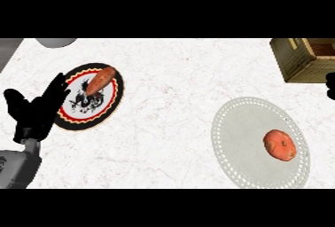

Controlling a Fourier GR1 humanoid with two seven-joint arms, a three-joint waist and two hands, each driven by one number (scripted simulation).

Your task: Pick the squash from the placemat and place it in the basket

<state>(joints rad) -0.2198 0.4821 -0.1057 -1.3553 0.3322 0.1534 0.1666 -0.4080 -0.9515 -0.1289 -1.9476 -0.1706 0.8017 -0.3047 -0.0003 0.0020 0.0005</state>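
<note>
The squash (280, 145), round and orange-red, lies on the right half of a white lacy placemat (242, 133) at the right of the counter. The wooden basket (297, 62) stands at the far right corner, beyond the placemat. My left hand (33, 113) rests open at the left edge, fingers up, far from the squash and overlapping the rim of a patterned plate. Only a black sliver of my right hand (330, 86) shows at the right edge, between the basket and the placemat.
A round plate (108, 108) with a black, red and white pattern sits at the left, with an orange sweet potato (99, 80) on its far part. A grey rounded object (56, 41) shows at the far left edge. White marbled counter lies between plate and placemat.
</note>
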